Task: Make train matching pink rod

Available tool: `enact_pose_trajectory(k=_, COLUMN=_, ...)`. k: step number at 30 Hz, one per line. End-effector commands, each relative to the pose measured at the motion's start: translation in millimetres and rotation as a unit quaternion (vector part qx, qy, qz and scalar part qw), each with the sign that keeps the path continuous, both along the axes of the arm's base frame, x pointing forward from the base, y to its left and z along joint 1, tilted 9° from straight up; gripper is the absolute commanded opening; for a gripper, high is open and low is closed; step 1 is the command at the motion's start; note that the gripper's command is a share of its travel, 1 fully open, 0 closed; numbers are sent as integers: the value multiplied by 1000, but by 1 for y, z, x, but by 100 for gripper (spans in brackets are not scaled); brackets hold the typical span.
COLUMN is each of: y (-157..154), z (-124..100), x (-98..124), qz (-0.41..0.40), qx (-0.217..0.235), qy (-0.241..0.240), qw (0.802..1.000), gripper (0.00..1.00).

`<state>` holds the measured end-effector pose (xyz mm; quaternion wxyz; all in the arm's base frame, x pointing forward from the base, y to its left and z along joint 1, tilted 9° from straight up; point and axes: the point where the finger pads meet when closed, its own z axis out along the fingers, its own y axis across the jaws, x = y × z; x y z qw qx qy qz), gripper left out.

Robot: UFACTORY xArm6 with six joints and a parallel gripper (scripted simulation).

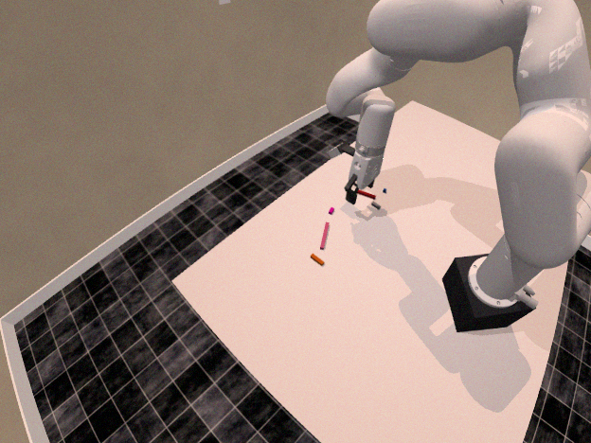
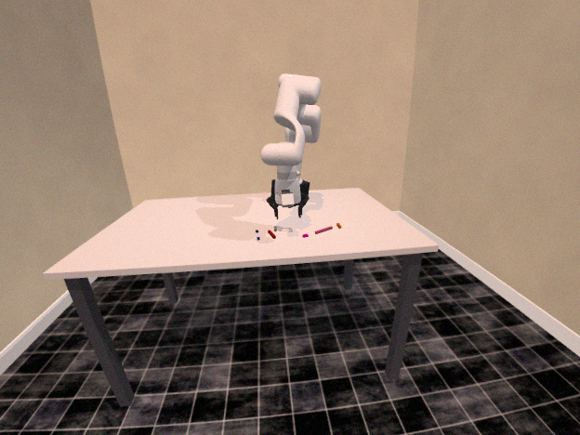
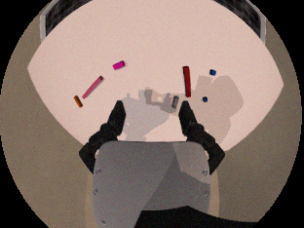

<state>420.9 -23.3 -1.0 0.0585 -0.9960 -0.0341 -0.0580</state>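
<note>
My gripper (image 2: 287,217) (image 3: 152,107) is open and empty, above the table. The pink rod (image 1: 324,235) (image 2: 323,230) (image 3: 93,87) lies slanted, at the left in the wrist view. The orange rod (image 1: 317,259) (image 2: 338,225) (image 3: 78,101) lies near its one end, the magenta rod (image 1: 331,210) (image 2: 305,235) (image 3: 119,65) beyond its other. The red rod (image 1: 367,194) (image 2: 271,233) (image 3: 187,82) lies right of centre in the wrist view, with the short grey rod (image 1: 376,205) (image 3: 175,101) beside its near end. Two blue rods, one (image 2: 257,238) (image 3: 212,72) farther and one (image 2: 257,230) (image 3: 205,99) nearer, lie right of the red rod. All lie apart.
The pale table (image 1: 267,305) (image 2: 164,243) carries all the rods. The arm's black base block (image 1: 460,295) stands on it in the top view. Shadows of the arm fall around the grey and blue rods. The table's far edge shows at the top of the wrist view.
</note>
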Motion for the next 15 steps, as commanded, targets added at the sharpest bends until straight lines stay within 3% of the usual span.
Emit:
enact_pose_trajectory(k=1, y=0, z=1, x=1, qz=0, qx=0, qy=-2, qw=1000, gripper=100)
enact_pose_trajectory(k=15, y=7, z=2, x=1, qz=33, qx=-4, qy=-5, qw=999, gripper=100)
